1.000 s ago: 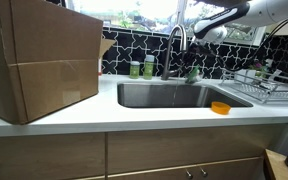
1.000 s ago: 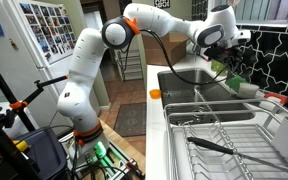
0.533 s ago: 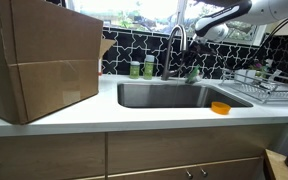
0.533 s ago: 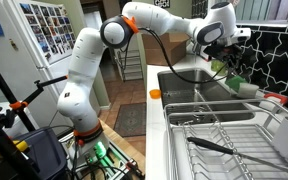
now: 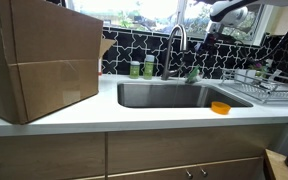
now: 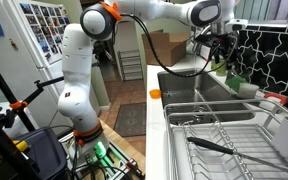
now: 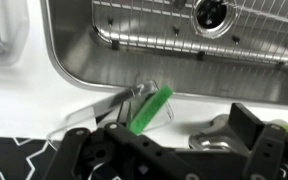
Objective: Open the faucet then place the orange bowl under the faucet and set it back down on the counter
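Beside the faucet, toward its 3 o'clock, the end effector hangs, apparently spread and empty. Best to come down slowly and centred, clear of the green bottles. At the sink's 4 o'clock, the orange bowl sits on the counter.

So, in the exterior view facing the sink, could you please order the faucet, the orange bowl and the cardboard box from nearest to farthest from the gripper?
From the gripper, high above the back of the sink:
1. Faucet: just beside it, at the sink's back edge.
2. Orange bowl: below it, on the counter in front.
3. Cardboard box: across the sink, at the far end.
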Motion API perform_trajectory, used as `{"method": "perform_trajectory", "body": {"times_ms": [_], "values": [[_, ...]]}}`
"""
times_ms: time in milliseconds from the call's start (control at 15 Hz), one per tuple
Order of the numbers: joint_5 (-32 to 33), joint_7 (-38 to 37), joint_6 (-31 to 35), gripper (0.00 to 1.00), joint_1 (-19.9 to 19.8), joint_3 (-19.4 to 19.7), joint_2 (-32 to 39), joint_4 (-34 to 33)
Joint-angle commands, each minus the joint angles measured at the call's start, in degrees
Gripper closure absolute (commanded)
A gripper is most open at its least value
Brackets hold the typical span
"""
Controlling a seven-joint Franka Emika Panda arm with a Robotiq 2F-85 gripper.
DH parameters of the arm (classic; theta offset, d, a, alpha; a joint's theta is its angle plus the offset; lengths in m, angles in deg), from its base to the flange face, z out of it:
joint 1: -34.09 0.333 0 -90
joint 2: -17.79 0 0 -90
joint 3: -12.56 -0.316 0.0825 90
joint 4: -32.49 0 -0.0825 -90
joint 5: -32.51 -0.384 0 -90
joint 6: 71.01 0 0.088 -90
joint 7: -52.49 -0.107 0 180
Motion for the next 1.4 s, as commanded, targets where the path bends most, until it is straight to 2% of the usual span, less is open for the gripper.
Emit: {"method": "perform_trajectory", "body": {"times_ms": [0, 67, 133, 200, 333, 600, 667, 867, 1000, 1133, 1333], "values": [[4.40, 1.26, -10.11, 0.00, 0.72, 0.82, -8.54, 9.77], [4.56, 1.76, -13.09, 0.00, 1.60, 1.81, -9.73, 10.82], [3.21, 2.04, -12.63, 0.00, 1.55, 1.75, -11.10, 13.04], [2.68, 1.29, -12.42, 0.00, 1.36, 2.06, -6.50, 6.26], [2.72, 1.49, -12.76, 0.00, 1.76, 2.25, -8.81, 9.49], [4.20, 1.64, -12.12, 0.00, 2.85, 1.94, -9.92, 11.82], [5.37, 2.65, -10.48, 0.00, 4.34, 0.96, -11.81, 15.67], [5.49, 3.30, -9.56, 0.00, 6.38, 0.48, -14.58, 21.79], [4.83, 2.35, -8.96, 0.00, 7.01, 1.04, -16.98, 26.55], [3.86, 2.63, -5.33, 0.00, 6.98, 1.59, -19.67, 32.07], [3.30, 8.28, -0.05, 0.00, 7.75, 1.29, -20.50, 37.13]]}}
